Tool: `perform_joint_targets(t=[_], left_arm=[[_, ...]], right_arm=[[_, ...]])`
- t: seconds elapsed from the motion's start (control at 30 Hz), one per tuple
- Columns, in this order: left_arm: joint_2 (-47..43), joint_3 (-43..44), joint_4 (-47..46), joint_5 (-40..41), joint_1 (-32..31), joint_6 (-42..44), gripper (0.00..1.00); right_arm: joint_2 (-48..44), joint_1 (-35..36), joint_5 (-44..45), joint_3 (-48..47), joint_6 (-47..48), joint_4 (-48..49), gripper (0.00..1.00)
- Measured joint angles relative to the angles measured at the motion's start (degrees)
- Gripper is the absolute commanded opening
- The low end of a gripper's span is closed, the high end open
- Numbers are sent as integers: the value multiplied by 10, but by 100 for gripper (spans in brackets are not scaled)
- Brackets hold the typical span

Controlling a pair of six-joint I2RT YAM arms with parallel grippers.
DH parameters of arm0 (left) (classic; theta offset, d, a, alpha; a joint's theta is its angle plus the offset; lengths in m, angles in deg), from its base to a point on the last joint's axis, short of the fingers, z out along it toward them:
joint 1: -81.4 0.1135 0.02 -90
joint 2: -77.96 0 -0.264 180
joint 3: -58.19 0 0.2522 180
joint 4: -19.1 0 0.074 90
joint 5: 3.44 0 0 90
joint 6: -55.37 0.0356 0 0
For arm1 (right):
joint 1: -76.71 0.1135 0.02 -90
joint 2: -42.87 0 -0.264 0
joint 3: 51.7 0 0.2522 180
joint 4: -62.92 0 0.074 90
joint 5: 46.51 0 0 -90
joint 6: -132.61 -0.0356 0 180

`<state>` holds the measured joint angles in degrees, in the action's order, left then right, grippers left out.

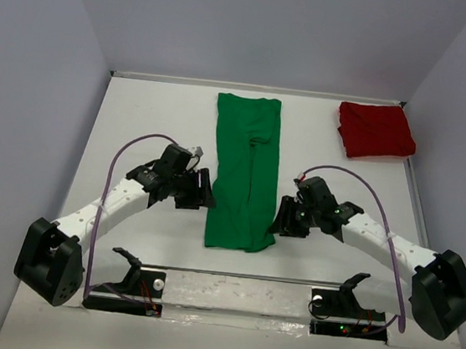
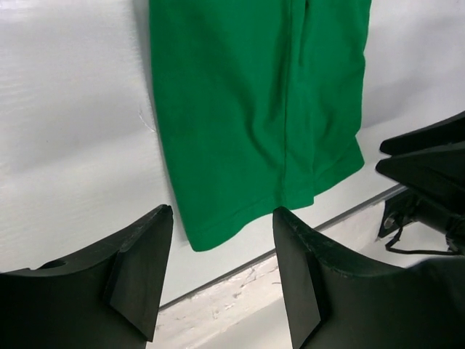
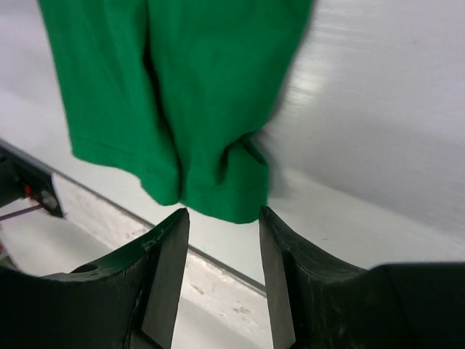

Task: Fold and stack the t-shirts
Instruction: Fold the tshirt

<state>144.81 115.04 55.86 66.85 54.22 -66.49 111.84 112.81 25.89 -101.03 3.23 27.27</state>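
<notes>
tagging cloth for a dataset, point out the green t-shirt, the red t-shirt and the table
green t-shirt (image 1: pixel 245 176), top external view, middle of the long strip
red t-shirt (image 1: pixel 376 130), top external view, centre of the bundle
table (image 1: pixel 154 123), top external view, bare surface at far left

Green shirt (image 1: pixel 245 176): soft matt cloth, lightly creased.
Red shirt (image 1: pixel 376 130), 1 o'clock: matt cloth, rumpled.
Table (image 1: pixel 151 115): smooth, faintly glossy.
Left gripper (image 2: pixel 221 214): matt black plastic.
Right gripper (image 3: pixel 223 212): matt black plastic.

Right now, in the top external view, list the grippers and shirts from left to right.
left gripper → green t-shirt → right gripper → dark red t-shirt
</notes>
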Motion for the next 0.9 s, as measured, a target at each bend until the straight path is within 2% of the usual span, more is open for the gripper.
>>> perform_joint_targets(t=[0.2, 0.33, 0.6, 0.9], left_arm=[[13, 1, 24, 55, -54, -18, 63], [9, -38, 22, 72, -82, -55, 63], [12, -78, 33, 76, -115, -123, 62], [42, -89, -5, 61, -137, -149, 62]], right_arm=[[28, 0, 72, -27, 14, -41, 49], [35, 0, 91, -26, 16, -56, 49], [41, 0, 90, -19, 17, -51, 49], [46, 0, 79, -10, 17, -37, 49]])
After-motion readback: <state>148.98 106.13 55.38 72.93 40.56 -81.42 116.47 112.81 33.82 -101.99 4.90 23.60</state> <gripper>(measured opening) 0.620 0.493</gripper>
